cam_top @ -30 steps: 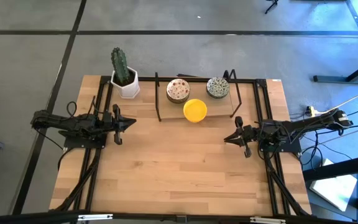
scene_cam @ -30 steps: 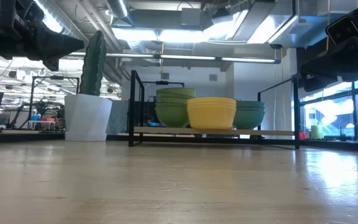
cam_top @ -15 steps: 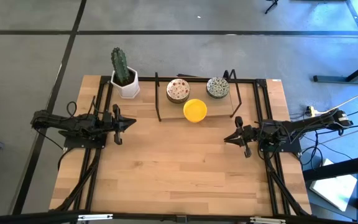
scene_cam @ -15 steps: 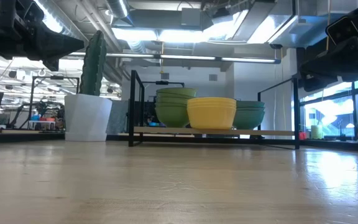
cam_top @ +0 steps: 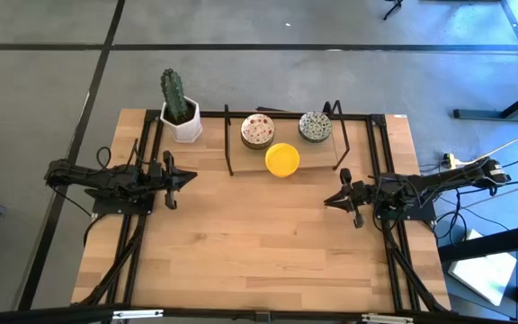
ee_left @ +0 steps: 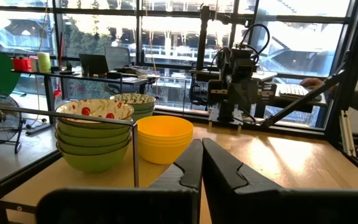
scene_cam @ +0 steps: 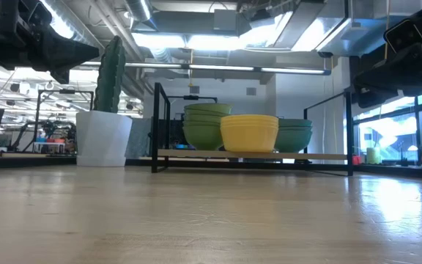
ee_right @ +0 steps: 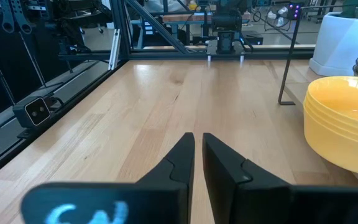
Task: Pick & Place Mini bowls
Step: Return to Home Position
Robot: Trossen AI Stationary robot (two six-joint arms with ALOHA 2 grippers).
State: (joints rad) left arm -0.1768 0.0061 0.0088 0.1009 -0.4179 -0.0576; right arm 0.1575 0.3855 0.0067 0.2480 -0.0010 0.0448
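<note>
Three stacks of mini bowls sit on a low black-framed rack at the table's far side: a yellow stack at the rack's near edge, a red-speckled stack and a green-grey patterned stack behind it. In the left wrist view the yellow stack stands beside the speckled one. My left gripper hovers shut at the table's left, pointing right. My right gripper hovers shut at the table's right, pointing left, with the yellow stack off to one side of it.
A cactus in a white hexagonal pot stands at the far left corner, left of the rack. The rack's black uprights frame the bowls. Bare wood spreads across the middle and near half of the table.
</note>
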